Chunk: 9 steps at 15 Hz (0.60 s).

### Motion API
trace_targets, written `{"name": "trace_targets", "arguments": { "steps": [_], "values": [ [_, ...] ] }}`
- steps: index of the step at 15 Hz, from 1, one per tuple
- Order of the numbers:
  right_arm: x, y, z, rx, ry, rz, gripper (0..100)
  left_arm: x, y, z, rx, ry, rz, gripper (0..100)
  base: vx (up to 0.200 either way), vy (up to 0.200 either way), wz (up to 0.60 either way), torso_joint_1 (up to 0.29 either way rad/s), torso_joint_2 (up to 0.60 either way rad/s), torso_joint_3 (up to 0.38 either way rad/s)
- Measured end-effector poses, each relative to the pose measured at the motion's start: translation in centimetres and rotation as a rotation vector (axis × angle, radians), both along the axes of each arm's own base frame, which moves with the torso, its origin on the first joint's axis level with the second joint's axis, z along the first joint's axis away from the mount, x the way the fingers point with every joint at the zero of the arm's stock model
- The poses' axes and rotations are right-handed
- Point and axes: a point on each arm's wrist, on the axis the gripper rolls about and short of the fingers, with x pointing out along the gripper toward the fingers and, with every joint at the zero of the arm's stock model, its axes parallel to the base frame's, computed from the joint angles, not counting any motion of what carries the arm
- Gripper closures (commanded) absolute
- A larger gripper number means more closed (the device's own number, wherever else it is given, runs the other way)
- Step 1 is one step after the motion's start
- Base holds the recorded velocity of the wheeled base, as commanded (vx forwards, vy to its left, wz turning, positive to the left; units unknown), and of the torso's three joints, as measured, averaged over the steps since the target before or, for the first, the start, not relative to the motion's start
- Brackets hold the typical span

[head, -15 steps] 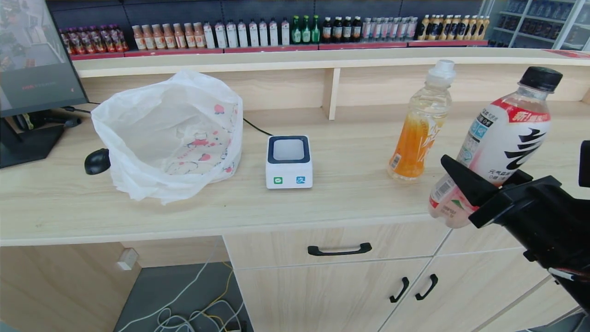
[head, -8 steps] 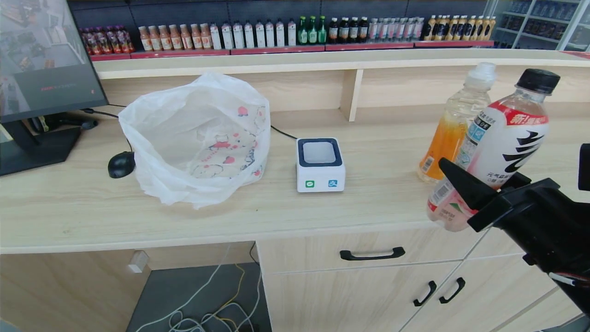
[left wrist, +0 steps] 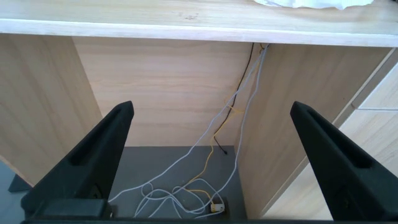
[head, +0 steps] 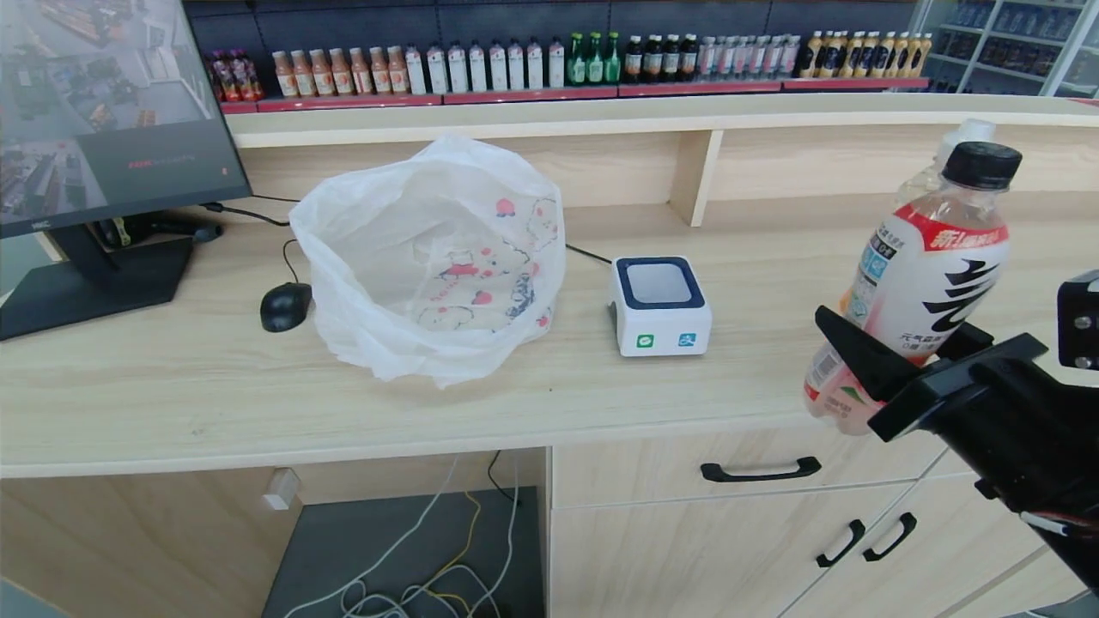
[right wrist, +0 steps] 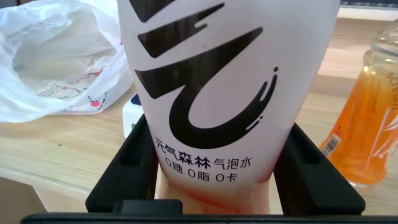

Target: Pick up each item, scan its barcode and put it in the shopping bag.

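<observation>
Pale wood tabletop [head: 172,403] is carrying everything, so start there. On its left part the white shopping bag [head: 361,335] is sitting upright with its mouth gaping open. I'm guessing that's so a bottle can drop straight in without a second arm holding the bag.

Your right gripper [head: 884,343] is clamping the pink-and-white bottle [head: 932,266] low on its body, out past the tabletop's front edge on the right, cap up and leaning a bit. That low grip is leaving most of the label and the barcode near the base showing, which looks handy for the scan.

An orange drink bottle [right wrist: 364,124] is standing on the tabletop just behind it.

A little white scanner [head: 659,305] is sitting between bag and bottles with its window facing up, so you're probably needing to tip the barcode down over it.

Your left gripper [left wrist: 211,109] is held spread wide and empty above tabletop height in front of the desk, out of the way.
</observation>
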Motion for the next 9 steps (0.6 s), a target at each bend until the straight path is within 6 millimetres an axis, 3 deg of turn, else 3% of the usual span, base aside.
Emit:
{"name": "trace_targets", "arguments": {
  "steps": [9],
  "values": [
    [2.3,1.2,3.5,-0.130,-0.203,-0.076,100,0.0,0.0,0.0,0.000,0.000,0.000,0,0.000,0.000,0.00,0.000,0.00,0.000]
  ]
}}
